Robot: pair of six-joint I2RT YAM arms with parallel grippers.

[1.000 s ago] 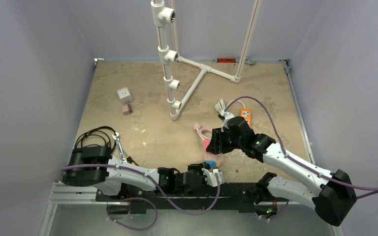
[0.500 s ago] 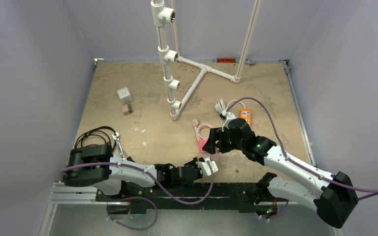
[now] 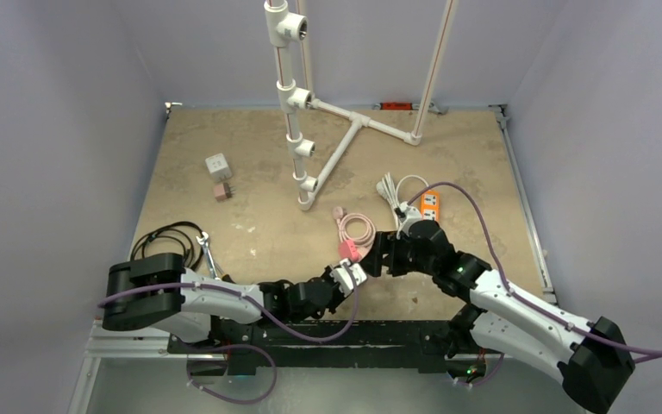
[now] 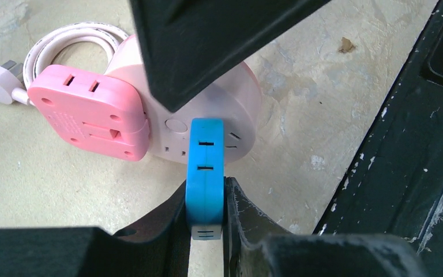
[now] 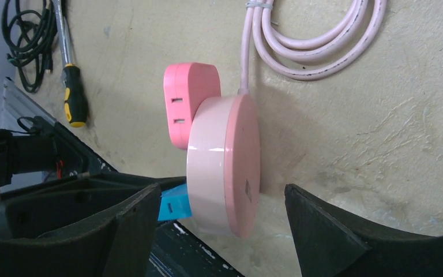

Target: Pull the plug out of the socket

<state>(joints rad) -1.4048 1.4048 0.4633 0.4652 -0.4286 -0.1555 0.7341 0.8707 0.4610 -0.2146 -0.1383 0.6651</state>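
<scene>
A round pale-pink socket (image 5: pixel 225 164) stands on edge on the table, with a pink adapter (image 5: pixel 187 109) plugged into its face and its pink cable (image 5: pixel 317 46) coiled behind. A blue plug (image 4: pixel 206 167) sits against the same face. My left gripper (image 4: pixel 206 231) is shut on the blue plug, its fingers (image 4: pixel 245 213) flat on both sides. My right gripper (image 5: pixel 222 193) is open, one finger on each side of the socket without touching it. In the top view the left gripper (image 3: pixel 351 274) and the right gripper (image 3: pixel 377 256) meet at the pink adapter (image 3: pixel 346 249).
A screwdriver (image 3: pixel 215 272) and a black cable bundle (image 3: pixel 168 241) lie at the near left. An orange power strip (image 3: pixel 429 204) with a white cord (image 3: pixel 392 188) lies behind the right arm. A white pipe frame (image 3: pixel 297 129) stands mid-table. A white cube adapter (image 3: pixel 217 164) lies far left.
The left gripper, the socket and its cable coil have moved away from the near edge and a little to the left. The left arm has drawn back a little to the left.
</scene>
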